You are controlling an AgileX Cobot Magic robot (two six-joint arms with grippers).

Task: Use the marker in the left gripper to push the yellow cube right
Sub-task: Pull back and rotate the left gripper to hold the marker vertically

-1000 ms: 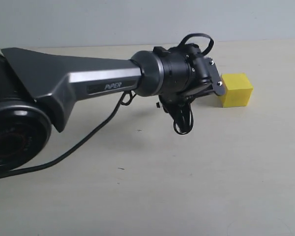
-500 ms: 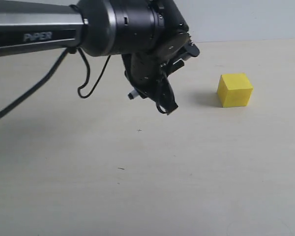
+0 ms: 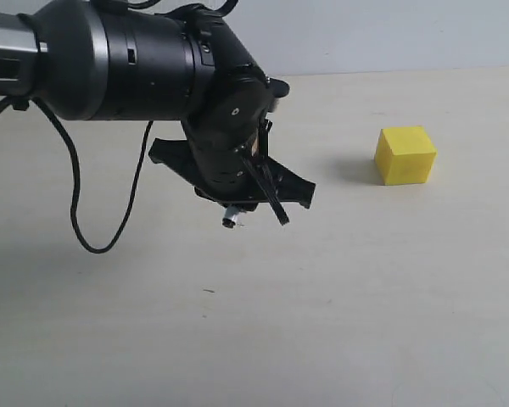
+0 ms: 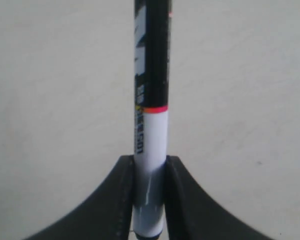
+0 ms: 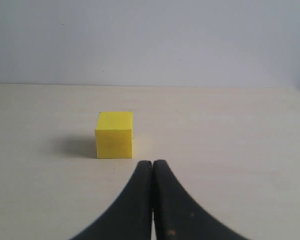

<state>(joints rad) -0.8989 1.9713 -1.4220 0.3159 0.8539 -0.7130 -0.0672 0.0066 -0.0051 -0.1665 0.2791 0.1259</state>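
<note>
left gripper turned to point down | clamped on marker, seemingly tilted | yellow cube apart

Left gripper tilted downward, clamped on the marker, right gripper pressed closed

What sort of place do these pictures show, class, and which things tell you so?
Probably a robotics test bench: a bare pale tabletop, a plain wall behind, and a robot arm whose left end effector grips a marker, plus one yellow cube.
</note>
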